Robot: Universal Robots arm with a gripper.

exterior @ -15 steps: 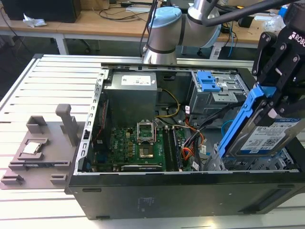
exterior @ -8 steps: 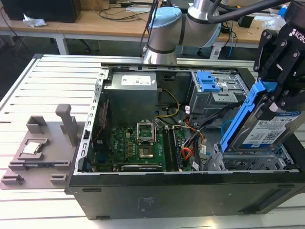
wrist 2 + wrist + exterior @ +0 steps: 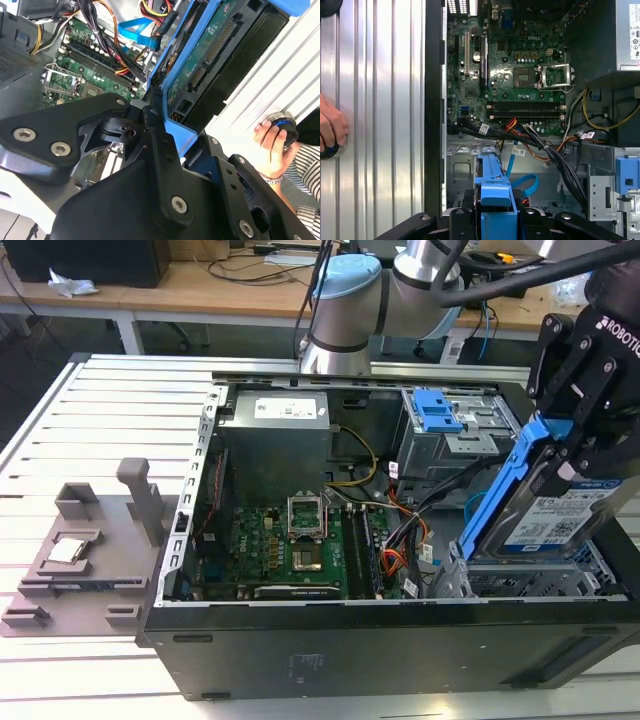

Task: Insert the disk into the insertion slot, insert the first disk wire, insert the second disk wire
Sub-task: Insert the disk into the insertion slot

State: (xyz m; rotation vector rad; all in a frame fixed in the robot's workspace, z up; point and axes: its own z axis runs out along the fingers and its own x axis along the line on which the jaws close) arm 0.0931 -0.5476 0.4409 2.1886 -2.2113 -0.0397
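**At the exterior view's lower right: disk held tilted over the cage**

Toward the exterior view's lower right, inside the open computer case (image 3: pixel 300 650), the insertion slot (image 3: pixel 520 582) is seen as a perforated silver cage. Just above it the disk (image 3: pixel 570 515) is held at a slant in its blue carrier. Its lower end is at the cage's open top and its upper end is raised; whether it touches the cage cannot be told. The gripper (image 3: pixel 575 445) is closed on the carrier's upper end, with its jaws clamped against the carrier's sides.

Beside the cage, toward the frame's centre, the first disk wire (image 3: pixel 393 562) is seen lying loose next to the motherboard (image 3: pixel 300 540). The second disk wire (image 3: pixel 525 182) is seen in the first wrist view, curled in a loop inside the case. Farther back, a grey bay with a blue latch (image 3: pixel 437 410) is seen toward the upper right. A person's hand (image 3: pixel 330 131) is seen on the ribbed table (image 3: pixel 380 100).
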